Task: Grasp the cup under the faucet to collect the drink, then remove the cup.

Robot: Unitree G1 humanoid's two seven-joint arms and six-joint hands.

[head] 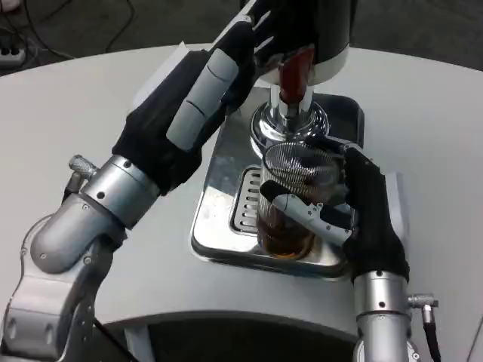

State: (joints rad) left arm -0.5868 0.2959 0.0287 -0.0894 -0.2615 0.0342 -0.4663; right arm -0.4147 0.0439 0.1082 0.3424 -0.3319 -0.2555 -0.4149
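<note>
Two hands busy at once here. Left hand (pixel 200 98) is up at the dispenser (pixel 317 38), reaching toward the red tap handle (pixel 294 72); I can't tell if its fingers are clamped on the handle or just resting against it, since the back of the hand covers them. Below that, the cup (pixel 290 204) is held up above the steel drip tray (pixel 219 226), right under the faucet (pixel 290 113), with dark drink (pixel 283 237) in the bottom part. Right hand (pixel 355 215) has its fingers wrapped around the cup from the right side, clamped on it.

My guess is we're mid-fill. To do it well, I'd keep the cup upright and dead still under the spout, and only move once the flow has stopped.

For getting out: the faucet sits just above the cup's rim, so lifting straight up looks tight. The tray has a raised lip too. Open desk (pixel 438 136) to the right looks like the easy exit, so low and sideways, no tilting.
</note>
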